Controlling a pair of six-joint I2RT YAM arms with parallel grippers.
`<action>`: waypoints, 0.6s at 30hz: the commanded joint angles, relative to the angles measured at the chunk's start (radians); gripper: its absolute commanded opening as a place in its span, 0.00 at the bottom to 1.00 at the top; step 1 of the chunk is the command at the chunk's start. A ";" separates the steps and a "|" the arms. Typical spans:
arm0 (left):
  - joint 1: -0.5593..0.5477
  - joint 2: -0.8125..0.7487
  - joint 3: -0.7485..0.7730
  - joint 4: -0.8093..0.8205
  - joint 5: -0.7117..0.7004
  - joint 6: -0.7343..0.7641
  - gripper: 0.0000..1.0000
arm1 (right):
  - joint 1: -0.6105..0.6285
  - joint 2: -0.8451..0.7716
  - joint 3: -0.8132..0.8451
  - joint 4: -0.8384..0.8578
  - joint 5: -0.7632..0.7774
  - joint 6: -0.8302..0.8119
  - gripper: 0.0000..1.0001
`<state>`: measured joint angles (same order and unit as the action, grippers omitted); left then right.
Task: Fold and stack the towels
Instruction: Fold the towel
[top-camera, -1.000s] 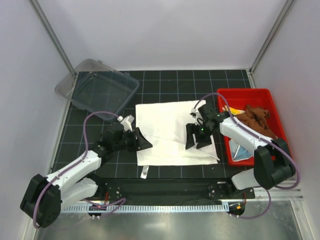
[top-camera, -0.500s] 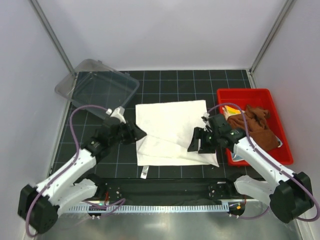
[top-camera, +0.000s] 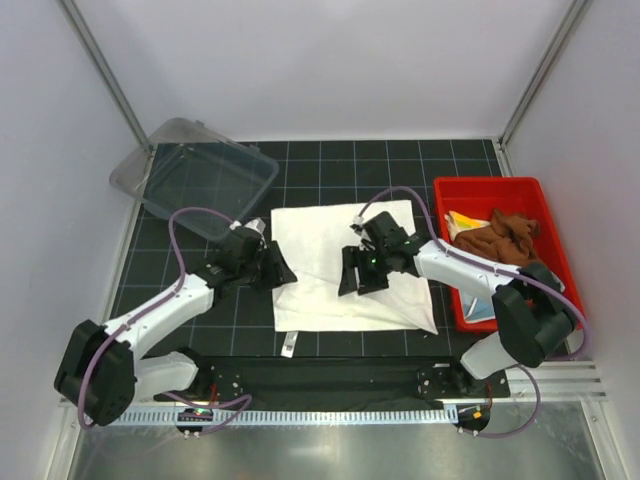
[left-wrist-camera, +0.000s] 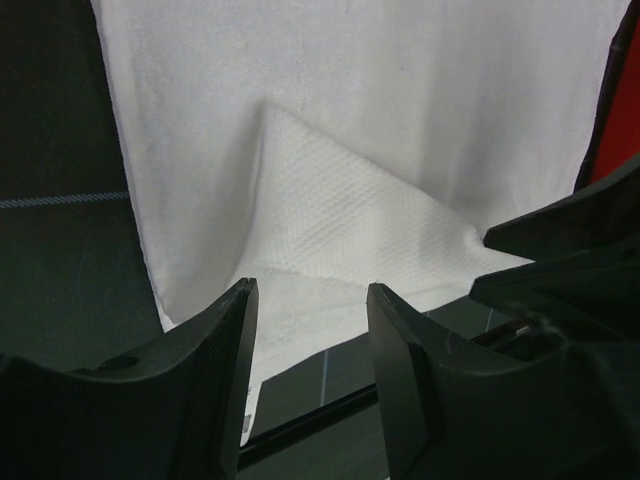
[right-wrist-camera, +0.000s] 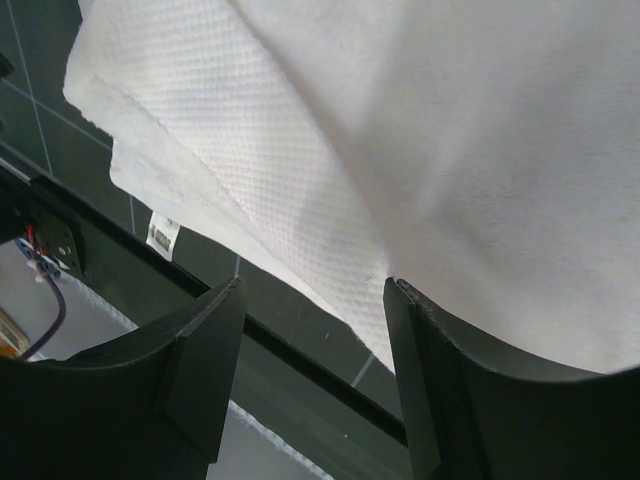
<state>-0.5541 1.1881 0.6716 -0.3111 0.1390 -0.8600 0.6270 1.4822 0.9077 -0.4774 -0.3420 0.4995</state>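
Cream-white towel (top-camera: 320, 240) beside left end effector (top-camera: 283, 271), under right end effector (top-camera: 355, 279), both spread

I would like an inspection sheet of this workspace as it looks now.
Surface: black gridded mat.
Job's things: white towel spread at centre, a triangular flap folded over near its front edge; brown towel and yellow towel in the red bin at right.
Clutter: clear tray at far left, overhanging the mat.
Grippers: left gripper open at the white towel's left edge; right gripper open above it; neither holds anything.
Cables: a purple cable loops along each arm.
Surroundings: white walls, metal frame posts.
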 joint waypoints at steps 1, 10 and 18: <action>0.011 -0.094 0.008 -0.038 -0.079 -0.001 0.52 | 0.063 -0.014 0.000 0.057 -0.045 -0.035 0.65; 0.172 -0.041 0.101 -0.082 0.060 0.059 0.52 | 0.266 -0.195 -0.187 0.082 0.026 0.042 0.65; 0.128 0.135 0.075 0.021 0.143 0.050 0.48 | 0.241 -0.286 -0.054 -0.012 0.259 -0.005 0.66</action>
<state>-0.4061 1.2854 0.7387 -0.3458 0.2249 -0.8230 0.8909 1.1679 0.7189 -0.4896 -0.2111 0.5312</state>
